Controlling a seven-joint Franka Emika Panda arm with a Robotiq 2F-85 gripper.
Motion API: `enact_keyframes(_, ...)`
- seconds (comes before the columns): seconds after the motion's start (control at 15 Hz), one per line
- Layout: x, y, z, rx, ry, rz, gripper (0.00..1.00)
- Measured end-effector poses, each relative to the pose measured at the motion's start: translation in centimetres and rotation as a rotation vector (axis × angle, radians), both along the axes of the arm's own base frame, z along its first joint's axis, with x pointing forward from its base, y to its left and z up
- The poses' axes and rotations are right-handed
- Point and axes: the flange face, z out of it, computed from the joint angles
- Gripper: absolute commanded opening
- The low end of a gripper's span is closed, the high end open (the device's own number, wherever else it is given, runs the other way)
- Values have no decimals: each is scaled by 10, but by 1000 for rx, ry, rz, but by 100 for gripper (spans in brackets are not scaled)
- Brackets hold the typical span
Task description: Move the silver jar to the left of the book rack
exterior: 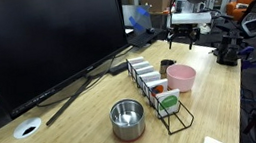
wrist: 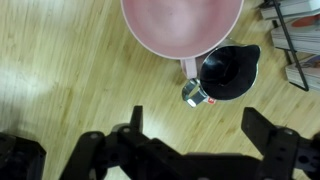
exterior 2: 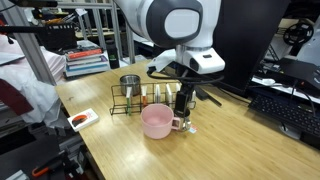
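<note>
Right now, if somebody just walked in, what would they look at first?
Probably the big white robot arm reaching down over the wooden table, with its open gripper close to a pink bowl and a silver cup. A huge black monitor fills the back of the table. A shiny silver jar stands beside the black wire rack.

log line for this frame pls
gripper: open, empty | under it: pink bowl, silver cup | jar: beside rack end, away from gripper, not grasped
</note>
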Motion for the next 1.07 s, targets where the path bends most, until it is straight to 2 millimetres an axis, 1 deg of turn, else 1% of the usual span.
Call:
enact_keyframes(0.47, 3, 1, 1, 0, -4, -14, 100)
enact_keyframes(0.6, 2, 1, -2, 11, 1, -44, 100)
enact_keyframes(0.73, 4, 0, -12, 33, 15, -130, 100)
enact_keyframes(0.87, 9, -1, -27, 57, 36, -230, 100)
enact_keyframes(1.07, 17, -10, -50, 106, 59, -391, 100)
